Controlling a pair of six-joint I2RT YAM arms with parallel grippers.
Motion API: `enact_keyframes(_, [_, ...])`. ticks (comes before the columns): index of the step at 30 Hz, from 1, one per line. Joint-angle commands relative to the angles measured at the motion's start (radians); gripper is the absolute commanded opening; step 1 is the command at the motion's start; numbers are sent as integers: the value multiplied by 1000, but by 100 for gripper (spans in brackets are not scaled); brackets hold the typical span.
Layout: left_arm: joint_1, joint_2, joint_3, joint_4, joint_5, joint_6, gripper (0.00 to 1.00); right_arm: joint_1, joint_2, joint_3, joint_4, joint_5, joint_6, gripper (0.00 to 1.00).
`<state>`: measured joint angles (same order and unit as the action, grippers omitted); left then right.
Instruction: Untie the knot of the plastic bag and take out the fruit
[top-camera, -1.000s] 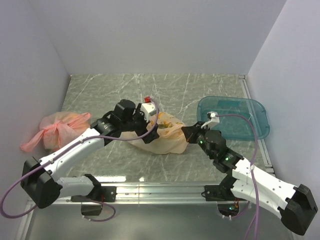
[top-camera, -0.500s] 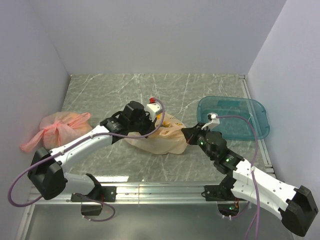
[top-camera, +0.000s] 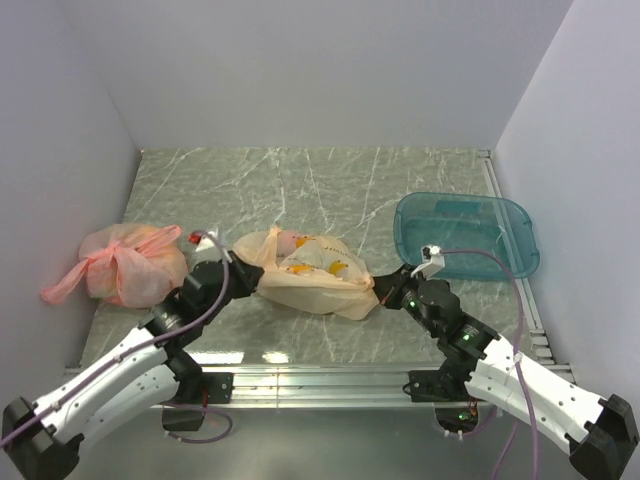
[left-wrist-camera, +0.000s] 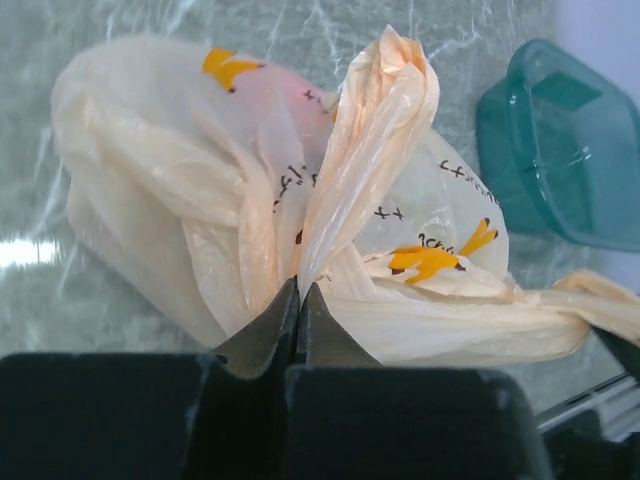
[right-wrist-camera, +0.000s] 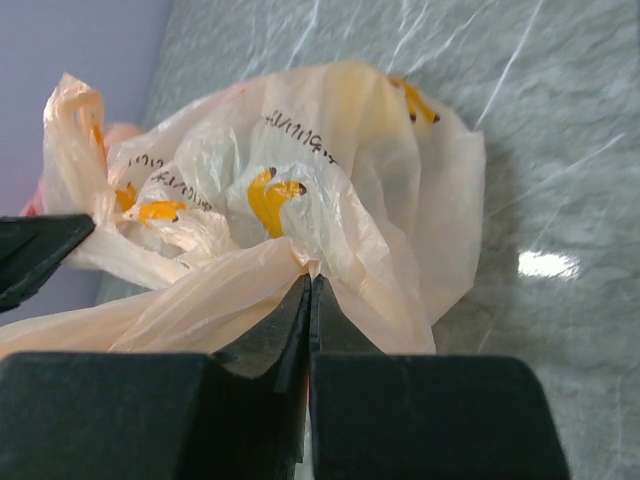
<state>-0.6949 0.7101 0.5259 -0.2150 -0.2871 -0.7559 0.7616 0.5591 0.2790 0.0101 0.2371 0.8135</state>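
Pink bag (top-camera: 125, 262) sits well left of the plastic bag (top-camera: 315, 275). Left gripper (left-wrist-camera: 298, 298), at the bag's left end, jaws pinched tight on an orange-tinted handle (left-wrist-camera: 370, 150). Right gripper (right-wrist-camera: 310, 288) nips the bag's right end. Teal tub (top-camera: 465, 235) lies off to the bag's right.

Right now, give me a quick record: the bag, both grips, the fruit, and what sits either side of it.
bag: thin translucent beige-orange plastic bag, lying on the grey marbled table
left jaws: shut on the bag's orange-tinted handle strip
right jaws: shut on the bag's film at its other end
fruit: inside; only a pinkish shape shows through
left of bag: knotted pink plastic bag
right of bag: teal plastic tub, apart
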Motion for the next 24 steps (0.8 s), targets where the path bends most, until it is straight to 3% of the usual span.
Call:
enact_keyframes(1, [48, -118, -96, -57, -219, -180, 0, -13, -8, -17, -153, 15, -56, 0])
enact_keyframes(3, [48, -193, -118, -53, -195, -160, 1, -5, -7, 24, -177, -19, -91, 5])
enact_keyframes(6, [48, -242, -125, -73, -173, -122, 0, -2, 8, 150, -268, -51, -198, 30])
enact_keyframes(7, [49, -265, -125, -73, -155, -108, 1, -1, 16, 193, -324, -51, -267, 43])
enact_keyframes(10, [49, -290, -129, -61, -135, -65, 1, -1, 71, 383, -422, -50, -412, 56])
enact_keyframes(18, [49, -307, -133, -32, -83, -20, 1, 19, 416, 866, -524, -263, -686, 60])
enact_keyframes(24, [49, -371, -144, -56, -90, -45, 1, 105, 698, 979, -509, -355, -816, 62])
